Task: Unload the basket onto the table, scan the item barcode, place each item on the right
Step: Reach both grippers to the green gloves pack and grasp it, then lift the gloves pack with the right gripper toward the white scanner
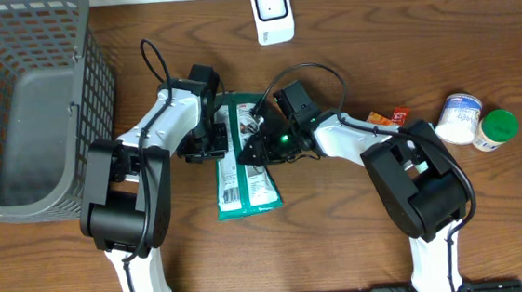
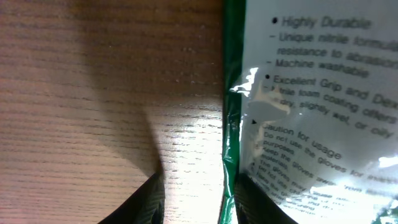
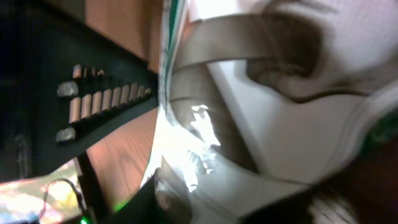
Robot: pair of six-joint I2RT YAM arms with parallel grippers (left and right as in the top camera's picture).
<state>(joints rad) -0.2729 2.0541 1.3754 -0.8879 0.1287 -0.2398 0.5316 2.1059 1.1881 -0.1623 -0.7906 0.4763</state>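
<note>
A green and white glove package (image 1: pixel 244 166), the item, lies flat on the wooden table; its barcode shows in the overhead view. My left gripper (image 1: pixel 207 150) is at the package's left edge. In the left wrist view its jaws (image 2: pixel 194 205) stand apart, with bare wood and the green package edge (image 2: pixel 229 155) between them and the right finger (image 2: pixel 258 202) over the printed film. My right gripper (image 1: pixel 259 149) is at the package's right side. In the right wrist view it (image 3: pixel 224 205) is closing on the crinkled film of the package (image 3: pixel 280 124). A white scanner (image 1: pixel 272 13) stands at the back.
A grey mesh basket (image 1: pixel 25 109) fills the left side of the table. A white jar (image 1: pixel 459 117), a green-capped bottle (image 1: pixel 495 129) and a small orange packet (image 1: pixel 387 116) sit at the right.
</note>
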